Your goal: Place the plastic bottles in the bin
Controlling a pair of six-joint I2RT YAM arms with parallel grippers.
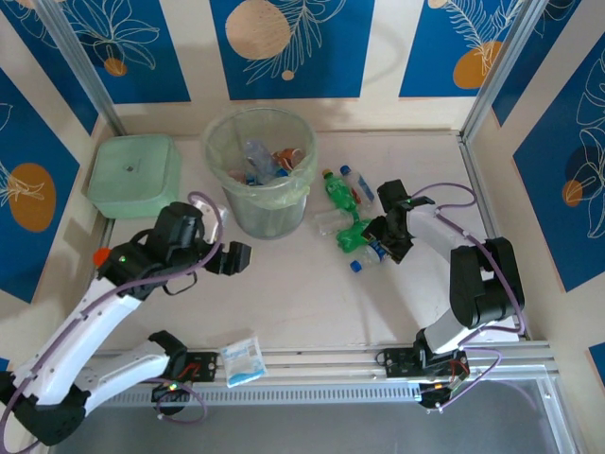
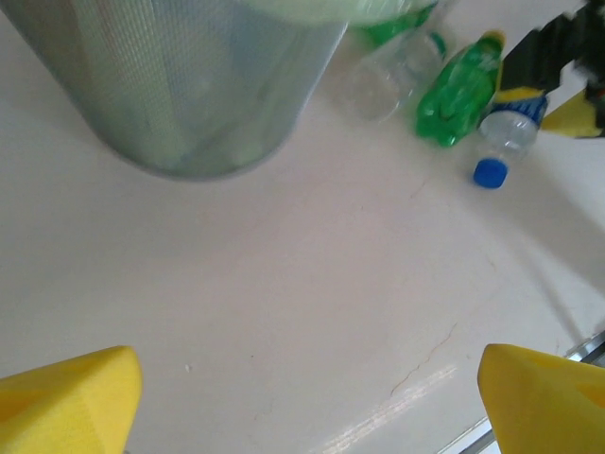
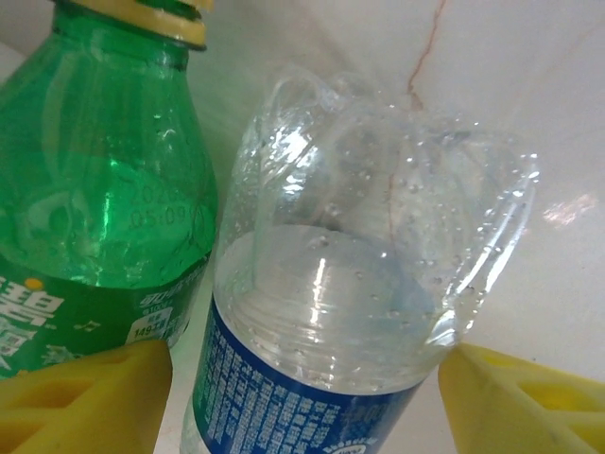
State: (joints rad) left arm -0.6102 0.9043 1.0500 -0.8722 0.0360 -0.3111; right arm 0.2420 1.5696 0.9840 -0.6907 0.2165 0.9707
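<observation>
The bin [image 1: 260, 170] stands at the back centre with several plastic bottles inside. More plastic bottles lie to its right: a green one [image 1: 336, 189], a crushed clear one [image 1: 331, 223] and a second green one [image 1: 354, 236]. My right gripper [image 1: 380, 244] is down among them. It is open, and its yellow fingers [image 3: 85, 397] straddle a clear bottle with a blue label [image 3: 331, 312], with a gap on the left side. A green bottle [image 3: 104, 208] lies against that bottle. My left gripper [image 1: 233, 257] hangs open over bare table in front of the bin [image 2: 198, 85], nothing between its fingers [image 2: 66, 397].
A square pale-green lidded box [image 1: 132, 175] sits left of the bin. A blue-and-white sachet [image 1: 243, 359] lies at the front edge by the metal rail [image 1: 378, 364]. Patterned walls close off the back and both sides.
</observation>
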